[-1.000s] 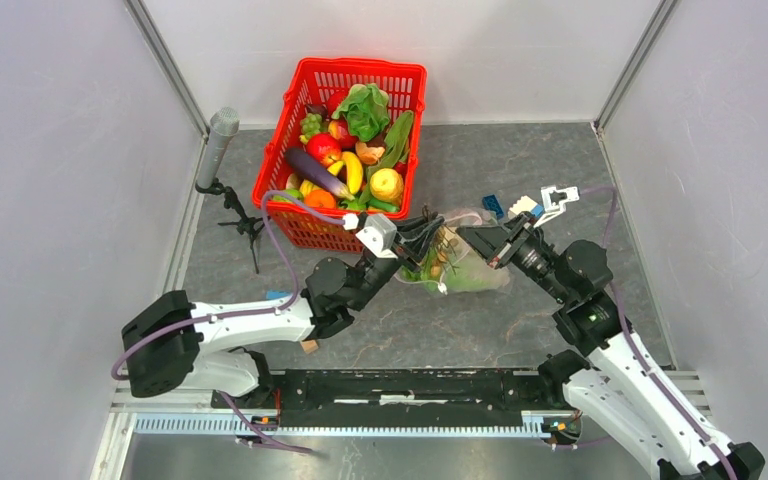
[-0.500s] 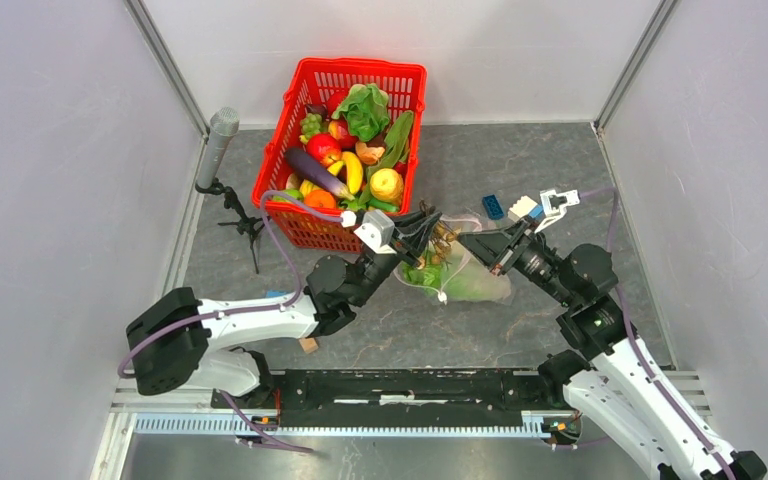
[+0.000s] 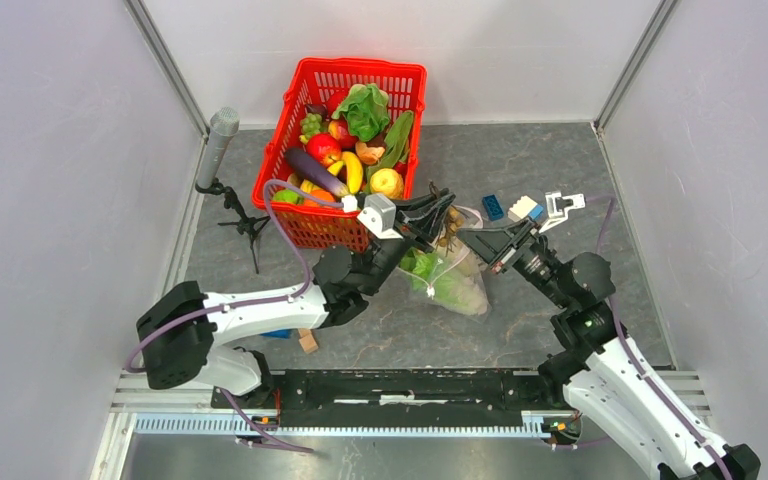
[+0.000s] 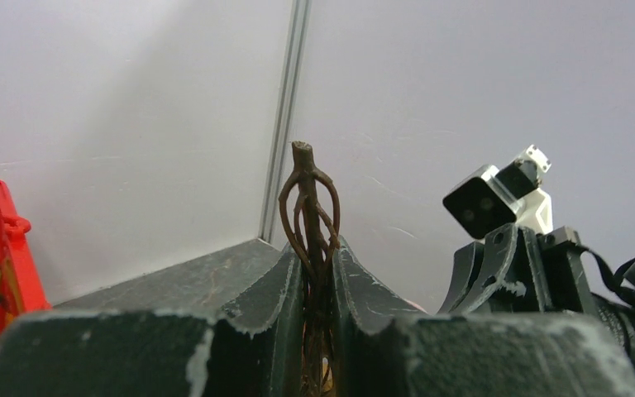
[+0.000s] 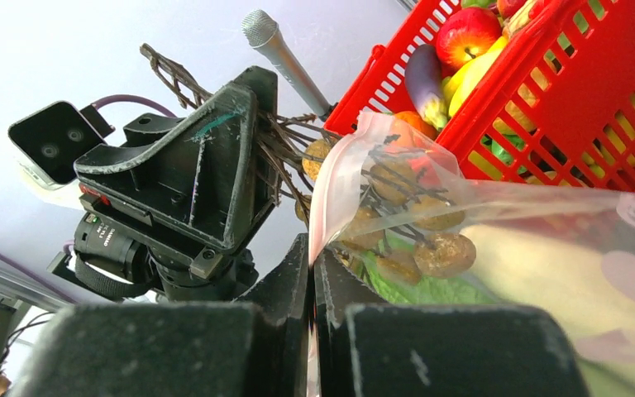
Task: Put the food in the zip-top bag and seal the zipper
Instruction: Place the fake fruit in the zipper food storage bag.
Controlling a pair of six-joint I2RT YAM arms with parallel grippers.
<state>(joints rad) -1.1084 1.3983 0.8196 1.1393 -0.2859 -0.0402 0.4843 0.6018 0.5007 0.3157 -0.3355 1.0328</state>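
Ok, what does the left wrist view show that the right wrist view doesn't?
Only the left wrist view shows the right arm's white-and-black wrist camera. Only the right wrist view shows the clear dotted plastic bag, its pink mouth edge clamped in the right hand, brown round fruits at its mouth, and a grey microphone. Both show the brown twiggy stem pinched in the left hand and the red plastic mesh basket.

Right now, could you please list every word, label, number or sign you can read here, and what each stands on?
No text can be read in any view.
The zip-top bag, pinched by the right claw, carries only pale dots.
The left claw, shut on a brown stem, shows scuffs and a teal smear, no letters.
The red basket shows no label.
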